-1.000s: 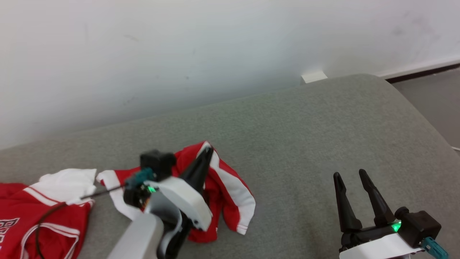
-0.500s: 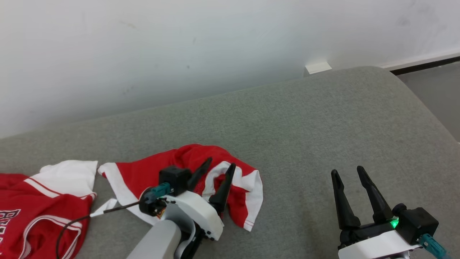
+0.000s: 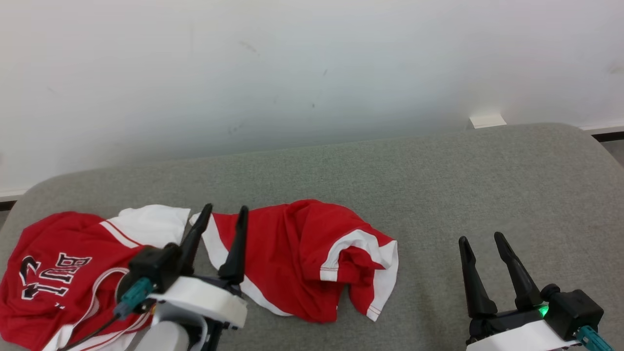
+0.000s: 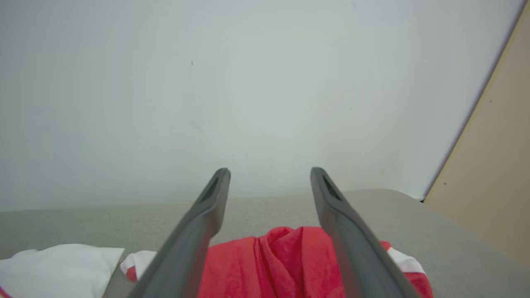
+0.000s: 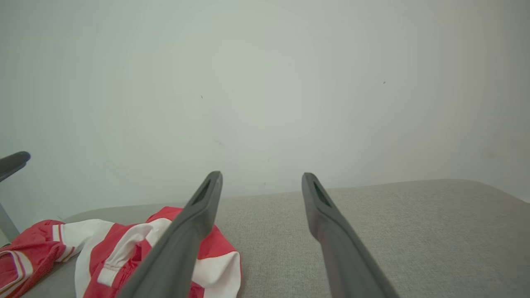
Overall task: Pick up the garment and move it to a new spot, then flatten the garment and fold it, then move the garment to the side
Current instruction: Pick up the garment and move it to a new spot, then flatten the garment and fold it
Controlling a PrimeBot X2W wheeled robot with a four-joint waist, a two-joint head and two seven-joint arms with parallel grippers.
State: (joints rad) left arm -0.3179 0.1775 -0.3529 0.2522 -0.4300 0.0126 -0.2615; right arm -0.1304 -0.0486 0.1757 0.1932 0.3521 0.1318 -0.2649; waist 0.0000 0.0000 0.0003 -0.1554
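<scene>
garment (image 3: 302, 258): red w/ white trim, crumpled on grey cushion (image 3: 438, 185) | l gripper (image 3: 226, 207): spread, empty, by its left edge | r gripper (image 3: 480, 237): spread, empty

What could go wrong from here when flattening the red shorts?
1. The red shorts lie bunched with one leg folded over; a pinch may catch several layers, and flattening could fail.
2. The red jersey lies close beside them, and the open left gripper hovers over that border: it may snag the white sleeve.
3. The open right gripper sits over bare grey cushion, apart from the shorts, so it must reach across.
</scene>
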